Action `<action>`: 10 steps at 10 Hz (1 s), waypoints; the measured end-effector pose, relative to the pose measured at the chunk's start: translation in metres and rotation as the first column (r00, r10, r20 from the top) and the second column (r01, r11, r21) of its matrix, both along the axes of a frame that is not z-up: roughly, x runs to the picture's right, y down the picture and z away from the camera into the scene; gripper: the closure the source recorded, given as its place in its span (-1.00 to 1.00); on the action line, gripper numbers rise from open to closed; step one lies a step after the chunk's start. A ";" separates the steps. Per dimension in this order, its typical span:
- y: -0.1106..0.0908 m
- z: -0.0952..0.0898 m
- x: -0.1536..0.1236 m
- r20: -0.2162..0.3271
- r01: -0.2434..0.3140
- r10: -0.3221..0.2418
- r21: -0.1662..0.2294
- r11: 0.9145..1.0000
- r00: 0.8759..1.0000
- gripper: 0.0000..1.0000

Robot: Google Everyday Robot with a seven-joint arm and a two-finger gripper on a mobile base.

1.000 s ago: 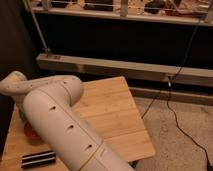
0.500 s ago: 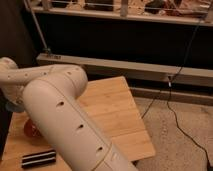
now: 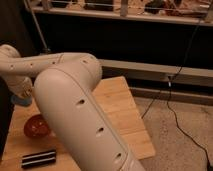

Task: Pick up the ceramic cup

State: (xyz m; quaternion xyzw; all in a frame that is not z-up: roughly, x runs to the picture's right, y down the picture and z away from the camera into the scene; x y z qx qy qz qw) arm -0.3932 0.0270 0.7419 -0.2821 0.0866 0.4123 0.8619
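The scene is dim and warm-toned, with the light falling from above and in front onto the large cream-white plastic robot arm [image 3: 75, 110], whose upper surfaces are the brightest area, without harsh glare. The pale wooden tabletop [image 3: 120, 107] is evenly lit, and the grey speckled floor [image 3: 180, 140] is duller. The wide black wall panel [image 3: 135, 42] behind stays nearly featureless. At far left the gripper [image 3: 21, 90] sits in the arm's shade, just above the dull blue-grey ceramic cup [image 3: 20, 102]. The glossy orange-red bowl [image 3: 36, 126] carries small highlights. The arm nearest the lens looks soft, and the whole view is grainy.
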 end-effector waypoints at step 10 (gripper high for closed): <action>-0.023 0.017 0.108 -0.030 -0.183 0.182 -0.083 0.980 0.983 1.00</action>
